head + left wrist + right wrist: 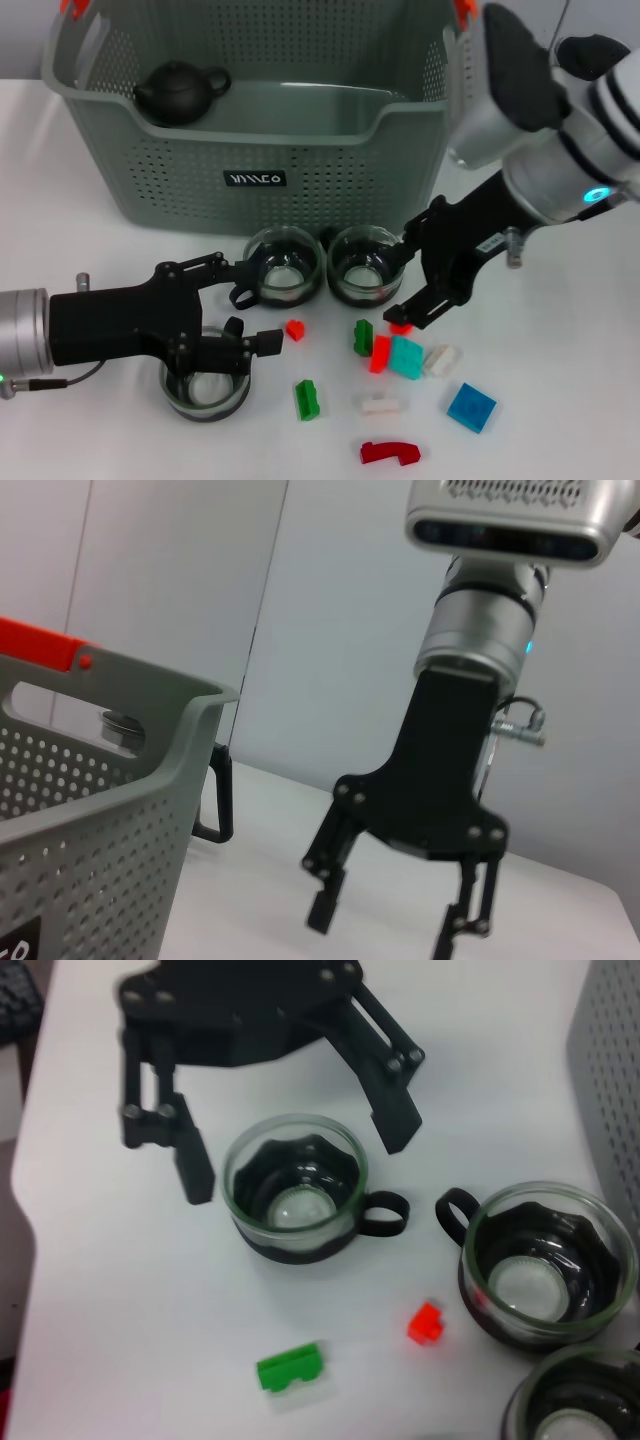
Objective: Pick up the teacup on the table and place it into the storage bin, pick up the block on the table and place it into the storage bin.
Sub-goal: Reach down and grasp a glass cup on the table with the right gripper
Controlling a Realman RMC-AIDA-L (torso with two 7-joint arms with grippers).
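Left tool (235, 310) hangs well above the bench (560, 440), fingers spread wide open above the nearest glass teacup (205, 385) without squeezing it. Right tool (415, 275) hangs open too, just above the pile of blocks (400, 355), gripping nothing. Two more teacups (285, 265) stand side by side in front of the storage bin (250, 150), which has a dark teapot (178, 92) inside at its left end.

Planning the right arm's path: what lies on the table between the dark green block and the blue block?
In the head view, between the dark green block and the blue block lie a red block, a teal block and a white block.
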